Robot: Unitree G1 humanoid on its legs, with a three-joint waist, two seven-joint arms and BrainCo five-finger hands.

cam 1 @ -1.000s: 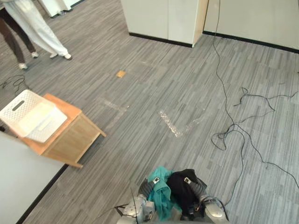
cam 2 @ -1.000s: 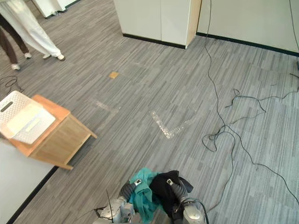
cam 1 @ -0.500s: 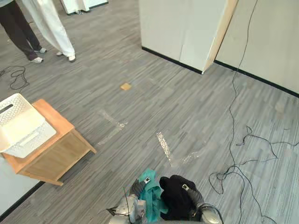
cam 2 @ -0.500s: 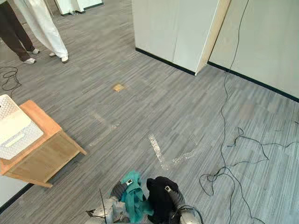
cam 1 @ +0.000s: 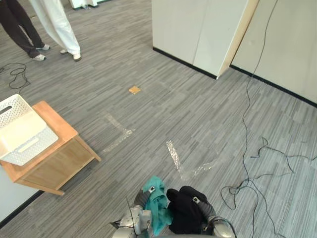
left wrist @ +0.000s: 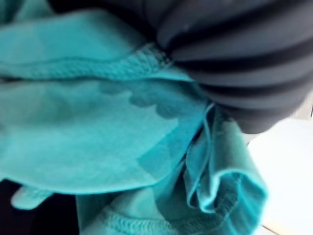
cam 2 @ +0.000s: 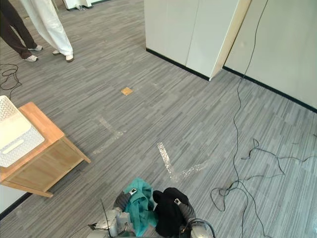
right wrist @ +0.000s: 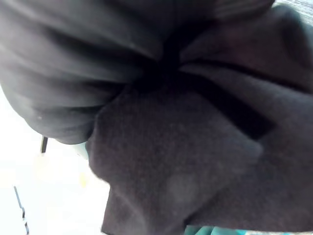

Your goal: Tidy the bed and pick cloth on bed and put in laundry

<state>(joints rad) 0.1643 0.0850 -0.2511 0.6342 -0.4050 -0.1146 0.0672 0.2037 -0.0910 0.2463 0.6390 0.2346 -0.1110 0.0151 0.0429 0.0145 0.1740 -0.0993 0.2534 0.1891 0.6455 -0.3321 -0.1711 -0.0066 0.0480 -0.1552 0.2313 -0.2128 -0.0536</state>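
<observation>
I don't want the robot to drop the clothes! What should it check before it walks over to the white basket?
1. Teal cloth at left hand: ok, bunched against it.
2. Black cloth at right hand: ok.
3. Hold firm: cannot tell, both hands hold their cloths but cloth hides how tight the grip is.
4. White basket on wooden table, top open: ok.
5. Floor towards the basket free of cables: ok, they lie off to the right.
6. People out of the way: ok, far off.
</observation>
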